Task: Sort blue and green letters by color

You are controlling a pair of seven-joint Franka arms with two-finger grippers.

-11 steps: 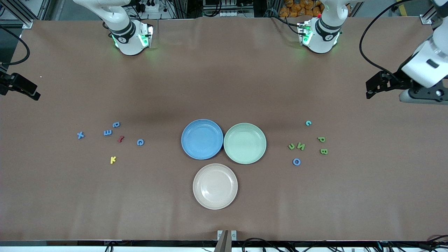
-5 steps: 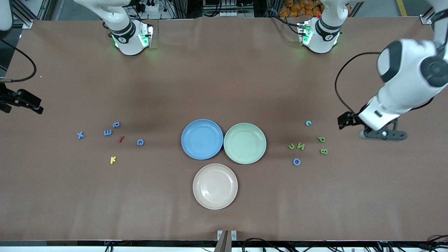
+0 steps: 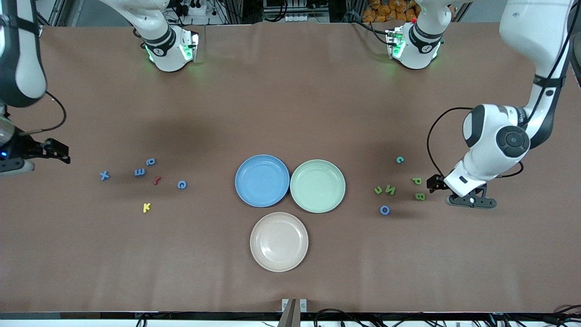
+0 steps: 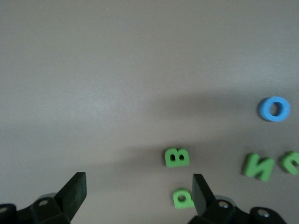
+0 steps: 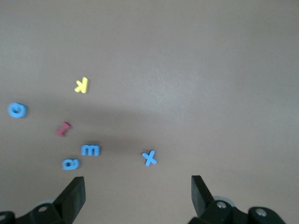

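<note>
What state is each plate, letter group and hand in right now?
blue plate: empty
green plate: empty
beige plate: empty
blue and green letters: all loose on the table, none sorted
left hand: open, empty, beside the green B
right hand: open, empty, near the blue X

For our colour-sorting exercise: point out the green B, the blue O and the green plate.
green B (image 4: 177, 157), left wrist view, middle of the letter.
blue O (image 3: 384, 210), front view, on its ring.
green plate (image 3: 317, 207), front view, rim nearest the camera.

White rounded arm links, dark joints, black cables, black fingers (image 4: 74, 191).
</note>
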